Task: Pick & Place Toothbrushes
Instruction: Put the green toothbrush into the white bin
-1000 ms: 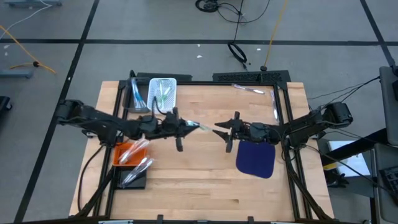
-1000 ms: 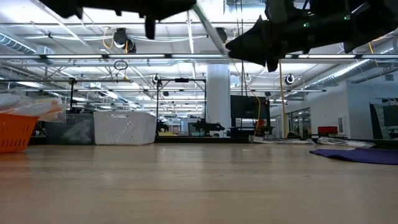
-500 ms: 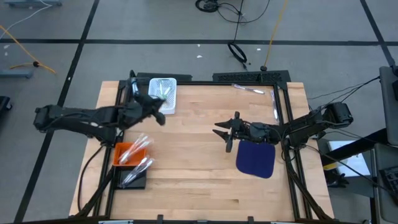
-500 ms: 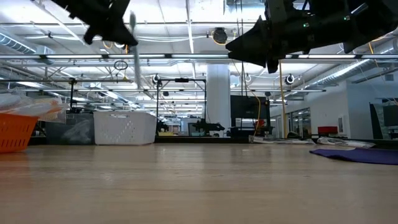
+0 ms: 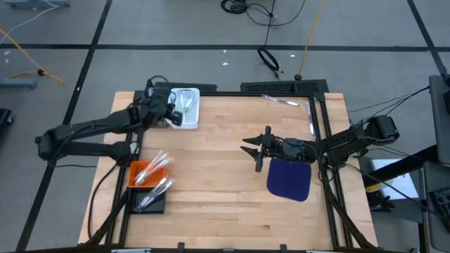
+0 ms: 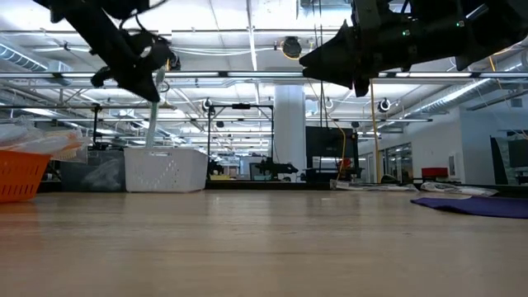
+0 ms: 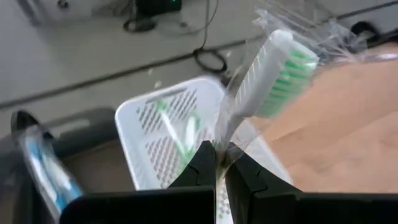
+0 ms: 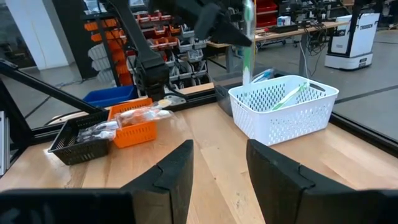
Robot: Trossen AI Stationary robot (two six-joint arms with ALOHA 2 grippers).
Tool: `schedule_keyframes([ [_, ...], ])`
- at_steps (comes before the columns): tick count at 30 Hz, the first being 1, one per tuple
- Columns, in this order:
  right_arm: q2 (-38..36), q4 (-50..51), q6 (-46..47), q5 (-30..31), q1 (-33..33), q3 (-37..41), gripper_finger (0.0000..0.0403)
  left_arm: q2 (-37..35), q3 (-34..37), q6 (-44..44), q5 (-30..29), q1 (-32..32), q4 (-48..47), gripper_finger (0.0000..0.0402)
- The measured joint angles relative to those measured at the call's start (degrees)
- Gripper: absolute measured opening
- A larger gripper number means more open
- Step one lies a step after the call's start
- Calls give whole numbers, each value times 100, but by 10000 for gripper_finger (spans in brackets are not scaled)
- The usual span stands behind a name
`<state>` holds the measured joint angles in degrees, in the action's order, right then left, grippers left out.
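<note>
My left gripper point(image 5: 167, 112) is over the near-left rim of the white basket point(image 5: 185, 107) at the table's far edge. It is shut on a white toothbrush point(image 7: 261, 78) with green bristles in a clear wrapper. In the low view this toothbrush point(image 6: 153, 115) hangs down toward the basket point(image 6: 165, 169). Green and white toothbrushes point(image 7: 180, 130) lie inside the basket. My right gripper point(image 5: 254, 150) is open and holds nothing; it hovers right of the table's centre, above the blue cloth's far-left corner. My left gripper pinches the toothbrush by the neck between its two fingers point(image 7: 199, 165). The bristle head point(image 7: 283, 68) points away from the fingers. The brush is lifted clear and hangs steeply over the basket point(image 8: 283, 109), seen in the right wrist view.
An orange basket point(image 5: 145, 173) and a black tray point(image 5: 151, 198) with wrapped toothbrushes sit at the table's left edge. A blue toothbrush point(image 7: 43, 168) lies in a dark bin left of the white basket. A blue cloth point(image 5: 290, 178) lies right; loose toothbrushes point(image 5: 281, 99) lie far right.
My left gripper has swung from the table's centre toward the far-left, over the white basket, carrying the toothbrush. The toothbrush, first lying nearly level and pointing right, now hangs downward. It has come lower over the basket in the last half second.
</note>
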<state>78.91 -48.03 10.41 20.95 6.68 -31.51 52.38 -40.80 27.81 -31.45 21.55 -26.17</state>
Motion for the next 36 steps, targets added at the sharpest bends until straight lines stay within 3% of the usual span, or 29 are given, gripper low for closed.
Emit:
schedule_keyframes([
  [7,0,-13,-15,0,-2,0,139,777,-43,12,1042,1120,-54,1],
  [14,-1,-3,-61,0,-2,0,139,1705,-753,-174,1620,1619,-501,1],
  [24,-2,16,-61,-2,0,0,139,2666,-1603,-185,1858,1631,-1009,2],
  [36,0,64,-62,-4,-2,0,139,2940,-1672,-260,1592,1641,-1074,88],
])
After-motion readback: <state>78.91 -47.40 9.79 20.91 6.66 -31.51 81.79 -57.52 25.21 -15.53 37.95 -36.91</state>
